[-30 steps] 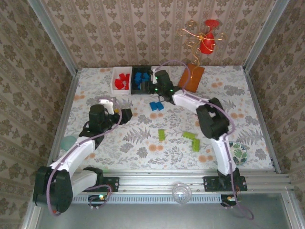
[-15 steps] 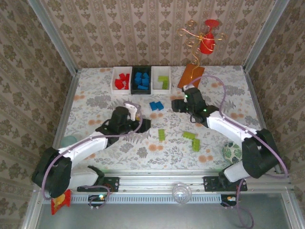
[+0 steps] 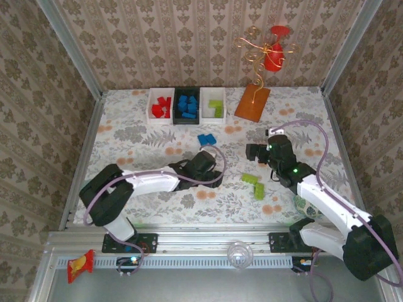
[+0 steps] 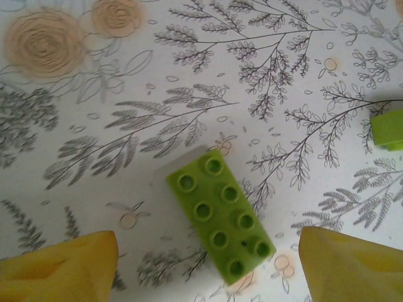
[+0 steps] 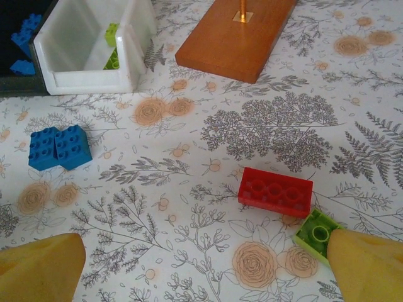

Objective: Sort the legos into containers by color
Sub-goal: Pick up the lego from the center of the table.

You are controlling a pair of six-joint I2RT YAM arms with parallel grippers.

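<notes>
My left arm has swung in from the left side of the table (image 3: 126, 135) to its middle; my left gripper (image 3: 211, 168) now hangs over a lime brick (image 4: 220, 217) lying flat, studs up. My yellow fingertips (image 4: 60, 267) stand on either side of it without touching, so the jaws are released and nothing is gripped yet; a second lime piece (image 4: 387, 129) sits well apart at the edge of that wrist view.

My right arm has pulled back from the bins toward the near right; my right gripper (image 5: 204, 267) is spread wide with only bare table between the fingers. The white bin (image 3: 214, 104), which that arm covered a second ago, is in view again with lime pieces inside; I judge a delivery done there, and the next pick falls to my left side.

The white bin (image 3: 160, 106) holding red and the black bin (image 3: 187, 105) holding blue stand in a row with it at the far edge. Not yet sorted: a blue pair (image 5: 60, 148) near the bins; a red brick (image 5: 275, 192) ahead of my right fingers; a lime one (image 5: 315, 233) just beside it, partly hidden by my finger. I judge the sorting well along, not finished.
</notes>
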